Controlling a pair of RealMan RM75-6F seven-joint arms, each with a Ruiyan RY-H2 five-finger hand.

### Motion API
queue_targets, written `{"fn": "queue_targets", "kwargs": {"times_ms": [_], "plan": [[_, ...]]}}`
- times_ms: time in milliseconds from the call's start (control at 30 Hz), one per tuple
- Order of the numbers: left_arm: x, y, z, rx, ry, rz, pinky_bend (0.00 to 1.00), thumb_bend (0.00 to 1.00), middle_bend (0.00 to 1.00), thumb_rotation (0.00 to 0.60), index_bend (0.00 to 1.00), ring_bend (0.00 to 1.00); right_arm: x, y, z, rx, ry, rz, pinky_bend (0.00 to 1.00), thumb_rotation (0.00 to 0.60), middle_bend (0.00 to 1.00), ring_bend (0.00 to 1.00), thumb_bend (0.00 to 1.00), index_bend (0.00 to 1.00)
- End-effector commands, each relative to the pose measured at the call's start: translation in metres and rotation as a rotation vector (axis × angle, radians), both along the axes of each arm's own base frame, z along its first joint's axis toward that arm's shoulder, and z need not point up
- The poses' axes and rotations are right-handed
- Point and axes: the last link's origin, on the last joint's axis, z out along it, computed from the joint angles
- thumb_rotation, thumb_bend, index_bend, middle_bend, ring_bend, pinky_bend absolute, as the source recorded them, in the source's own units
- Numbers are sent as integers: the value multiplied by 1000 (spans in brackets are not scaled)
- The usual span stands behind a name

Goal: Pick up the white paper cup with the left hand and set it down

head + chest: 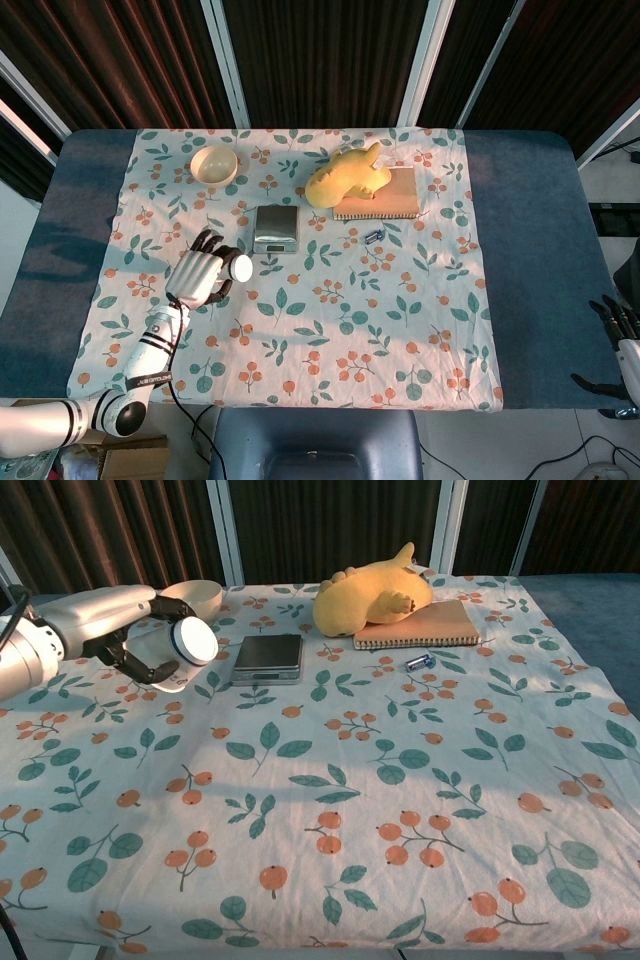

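My left hand [199,277] [140,640] holds the white paper cup [181,649] [235,268] on its side, lifted above the floral tablecloth. The fingers wrap around the cup's body, and one flat white end faces right toward the middle of the table. The hand is left of the small grey scale [277,228] [268,654]. My right hand [622,333] hangs off the table's right edge in the head view; its fingers are too small to read.
A cream bowl [214,165] [191,600] stands at the back left, just behind the lifted cup. A yellow plush toy [347,177] [372,595] lies on a tan notebook [383,203] [430,625]. A small battery [374,236] [418,662] lies nearby.
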Motion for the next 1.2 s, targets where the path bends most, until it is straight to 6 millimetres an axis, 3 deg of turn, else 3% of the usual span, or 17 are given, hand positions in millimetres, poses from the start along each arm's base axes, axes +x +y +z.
{"fn": "queue_targets", "kwargs": {"times_ms": [33, 233, 533, 600, 700, 767, 833, 1033, 1200], "plan": [[-58, 1, 5, -19, -515, 167, 94, 440, 348, 600, 362, 126, 1, 0, -1, 4, 1, 2, 0, 600, 0, 0, 0, 0], [-82, 0, -20, -49, -656, 248, 108, 435, 344, 600, 355, 125, 2, -1, -4, 14, -1, 0, 0, 600, 0, 0, 0, 0], [-94, 1, -38, -54, -681, 278, 121, 436, 341, 600, 345, 123, 1, -1, 0, 3, -5, -3, 0, 600, 0, 0, 0, 0], [-95, 0, -39, -59, -670, 273, 120, 431, 327, 600, 314, 116, 0, 0, 0, 3, -6, -5, 0, 600, 0, 0, 0, 0], [-96, -1, -40, -77, -661, 267, 117, 426, 228, 600, 143, 89, 0, -1, 0, 4, -7, -5, 0, 600, 0, 0, 0, 0], [-96, -1, -39, -83, -673, 267, 112, 416, 101, 600, 17, 52, 0, -1, 0, 5, -7, -3, 0, 600, 0, 0, 0, 0], [-96, -1, -36, -81, -681, 259, 102, 405, 19, 600, 0, 16, 1, -1, 0, 4, -7, -1, 0, 600, 0, 0, 0, 0], [-93, -7, -21, -70, -693, 197, 64, 398, 0, 600, 0, 0, 1, -2, 0, 1, -8, -3, 0, 600, 0, 0, 0, 0], [-82, -19, 21, 26, -624, 29, 42, 393, 0, 600, 0, 0, 2, -2, 0, 1, -3, 0, 0, 600, 0, 0, 0, 0]]}}
